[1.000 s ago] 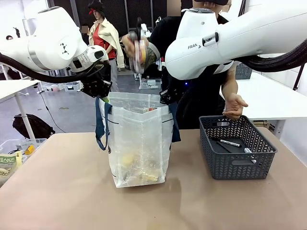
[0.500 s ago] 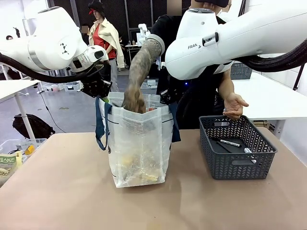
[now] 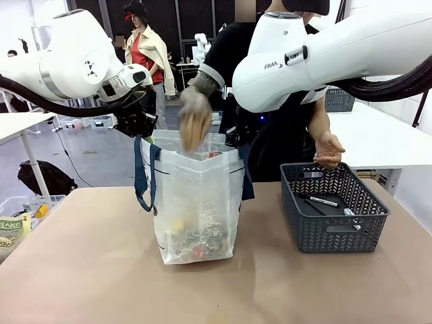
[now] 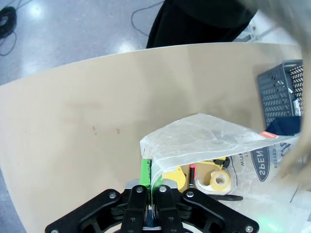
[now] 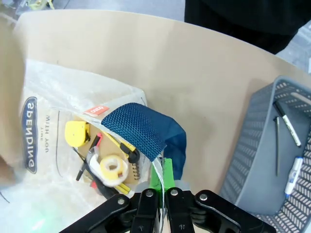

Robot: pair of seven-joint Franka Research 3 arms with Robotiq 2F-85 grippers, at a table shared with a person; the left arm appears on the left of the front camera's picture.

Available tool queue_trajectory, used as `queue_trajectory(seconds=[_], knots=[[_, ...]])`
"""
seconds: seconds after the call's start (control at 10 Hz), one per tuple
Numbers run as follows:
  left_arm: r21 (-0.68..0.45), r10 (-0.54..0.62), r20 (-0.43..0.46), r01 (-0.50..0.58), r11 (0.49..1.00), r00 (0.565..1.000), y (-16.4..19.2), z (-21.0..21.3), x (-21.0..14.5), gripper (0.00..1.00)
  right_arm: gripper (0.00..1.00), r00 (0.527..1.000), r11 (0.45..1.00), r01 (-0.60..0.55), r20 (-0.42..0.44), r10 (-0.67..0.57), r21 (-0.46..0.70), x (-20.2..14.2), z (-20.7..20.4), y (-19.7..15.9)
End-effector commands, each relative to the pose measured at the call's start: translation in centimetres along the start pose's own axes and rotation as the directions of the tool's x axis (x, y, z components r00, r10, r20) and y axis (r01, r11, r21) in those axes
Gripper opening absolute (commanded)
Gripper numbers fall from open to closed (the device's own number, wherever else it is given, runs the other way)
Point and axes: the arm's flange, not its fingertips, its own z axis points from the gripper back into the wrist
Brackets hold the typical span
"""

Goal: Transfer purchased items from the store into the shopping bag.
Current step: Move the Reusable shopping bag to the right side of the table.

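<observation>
In the front view, the left arm enters from the left with its wrist bent downward. The left fingers (image 3: 140,131) are pinched tight on the left rim of the translucent white plastic shopping bag (image 3: 196,202) with navy strap handles. The right arm reaches across from the right, and the right fingers (image 3: 235,140) are clamped on the opposite rim. The bag stands upright on the tan bench (image 3: 88,270), mouth up and long axis vertical. It is to the left of the dark grey lattice plastic basket (image 3: 334,223) and apart from it. A person's hand (image 3: 194,125) hangs fingers-down over the bag's mouth. A black-and-white marker (image 3: 324,201) lies flat in the basket, at a slant to its long side.

In the left wrist view, we look down the closed left fingers (image 4: 147,177), with the bag's thin rim between the green pads. Inside the bag lie a white tape roll (image 4: 219,180) and a yellow piece (image 4: 177,175).

In the right wrist view, the right fingers (image 5: 165,179) are shut on the rim just beside a navy strap (image 5: 141,131).
</observation>
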Motion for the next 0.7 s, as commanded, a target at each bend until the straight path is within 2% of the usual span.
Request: queue_trajectory(seconds=[0.0,0.6], knots=[[0.004,0.008,0.001,-0.008,1.0,1.0,0.28,0.49,-0.02,0.0,0.0,1.0,1.0,0.01,0.006,-0.01,0.003,-0.08,0.12,-0.27],[0.004,0.008,0.001,-0.008,1.0,1.0,0.28,0.49,-0.02,0.0,0.0,1.0,1.0,0.01,0.006,-0.01,0.003,-0.08,0.12,-0.27]])
